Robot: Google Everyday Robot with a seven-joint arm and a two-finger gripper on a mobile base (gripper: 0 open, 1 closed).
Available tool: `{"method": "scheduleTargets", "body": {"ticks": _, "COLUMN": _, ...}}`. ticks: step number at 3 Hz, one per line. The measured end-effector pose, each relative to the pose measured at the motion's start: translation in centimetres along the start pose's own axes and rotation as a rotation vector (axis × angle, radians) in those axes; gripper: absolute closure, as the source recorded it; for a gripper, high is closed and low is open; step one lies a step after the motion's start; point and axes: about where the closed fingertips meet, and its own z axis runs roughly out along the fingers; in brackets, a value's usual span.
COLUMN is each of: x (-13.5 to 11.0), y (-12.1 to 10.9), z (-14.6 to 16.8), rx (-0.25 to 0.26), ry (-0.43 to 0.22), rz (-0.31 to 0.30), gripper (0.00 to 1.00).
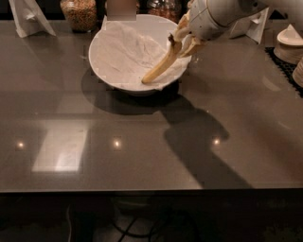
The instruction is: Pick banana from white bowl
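The white bowl (116, 61) sits at the back middle of the dark table, lined with crumpled white paper. The pale-yellow banana (161, 67) slants over the bowl's right side, its lower end near the front rim and its upper end raised. My gripper (182, 40) is over the bowl's right rim and is shut on the banana's upper end, holding it tilted and partly lifted. The white arm reaches in from the upper right.
A glass jar of grains (79, 13) and a second jar (163, 7) stand behind the bowl. A white folded card (29, 16) is at the back left. Stacked small white dishes (289, 42) stand at the right edge by a black mat (286, 64).
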Motion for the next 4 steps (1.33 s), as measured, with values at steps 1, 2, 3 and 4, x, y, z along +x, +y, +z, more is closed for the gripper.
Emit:
{"method": "scheduleTargets", "body": {"ticks": 1, "x": -0.3, "y": 0.3, "z": -3.2, "rx": 0.088, "ry": -0.019, "rz": 0.035, "gripper": 1.00}}
{"method": "scheduleTargets", "body": {"ticks": 2, "x": -0.5, "y": 0.2, "z": -5.4, "rx": 0.170, "ry": -0.052, "rz": 0.063, "gripper": 1.00}}
{"method": "scheduleTargets", "body": {"ticks": 3, "x": -0.8, "y": 0.1, "z": -6.8, "rx": 0.231, "ry": -0.082, "rz": 0.077, "gripper": 1.00}}
{"method": "scheduleTargets", "body": {"ticks": 4, "x": -1.4, "y": 0.1, "z": -8.0, "rx": 0.284, "ry": -0.114, "rz": 0.067, "gripper": 1.00}}
